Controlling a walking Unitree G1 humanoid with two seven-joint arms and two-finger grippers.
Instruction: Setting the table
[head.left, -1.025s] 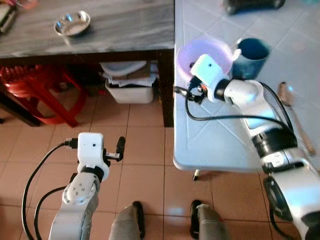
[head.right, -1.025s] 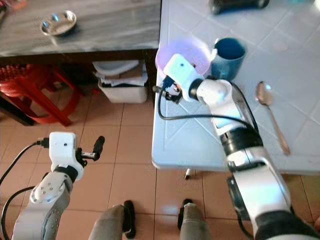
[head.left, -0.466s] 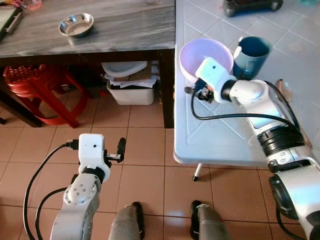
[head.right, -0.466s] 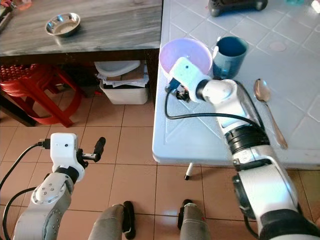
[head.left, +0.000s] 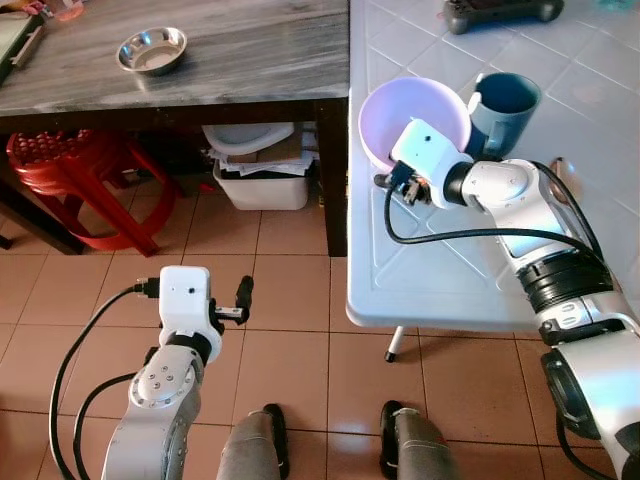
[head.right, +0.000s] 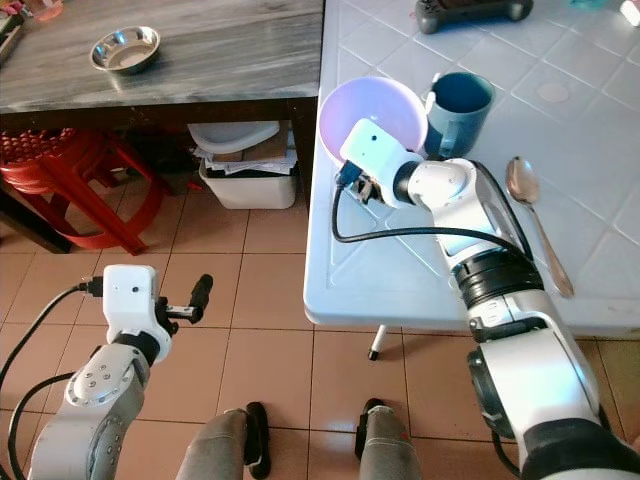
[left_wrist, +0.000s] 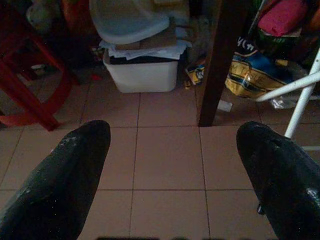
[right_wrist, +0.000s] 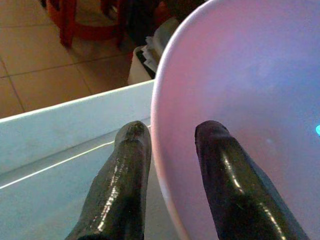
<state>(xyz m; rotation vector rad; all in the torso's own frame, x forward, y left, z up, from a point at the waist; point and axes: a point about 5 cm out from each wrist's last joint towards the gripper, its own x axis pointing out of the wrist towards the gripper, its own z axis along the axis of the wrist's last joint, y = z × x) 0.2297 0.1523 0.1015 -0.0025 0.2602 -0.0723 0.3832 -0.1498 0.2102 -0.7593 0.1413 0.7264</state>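
A lilac plastic bowl (head.left: 400, 108) sits near the left edge of the pale blue tiled table (head.left: 440, 280), upright with its opening up. My right gripper (right_wrist: 172, 132) is open around its near rim, one finger inside the bowl (right_wrist: 240, 75) and one outside. A dark blue mug (head.left: 503, 105) stands right beside the bowl. A metal spoon (head.right: 530, 215) lies on the table further right. My left gripper (left_wrist: 172, 145) is at table height over the floor tiles, open and holding nothing.
A grey wooden table (head.left: 250, 60) on the left carries a small steel bowl (head.left: 151, 50). Under it are a red stool (head.left: 70, 170) and a white bin (head.left: 260, 178). A black controller (head.left: 500, 10) lies at the blue table's far side.
The bowl stands much as before on the table, with my right gripper on its rim shifted slightly toward me. The left arm has not moved.
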